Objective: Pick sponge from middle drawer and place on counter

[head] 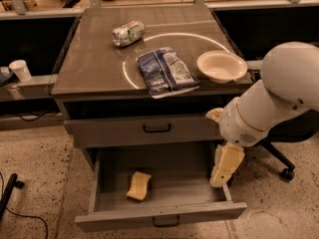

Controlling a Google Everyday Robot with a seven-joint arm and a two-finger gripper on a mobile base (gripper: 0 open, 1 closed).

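One sponge (139, 185) in open middle drawer (159, 216), well left of jaws at drawer's right side; opening unclear.

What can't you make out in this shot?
- Camera view: the gripper hangs at the middle drawer's right side, hiding that corner.
- The arm is cut off by the right edge.
- Gap under the counter: too dark.
- The can's label: too small to read.
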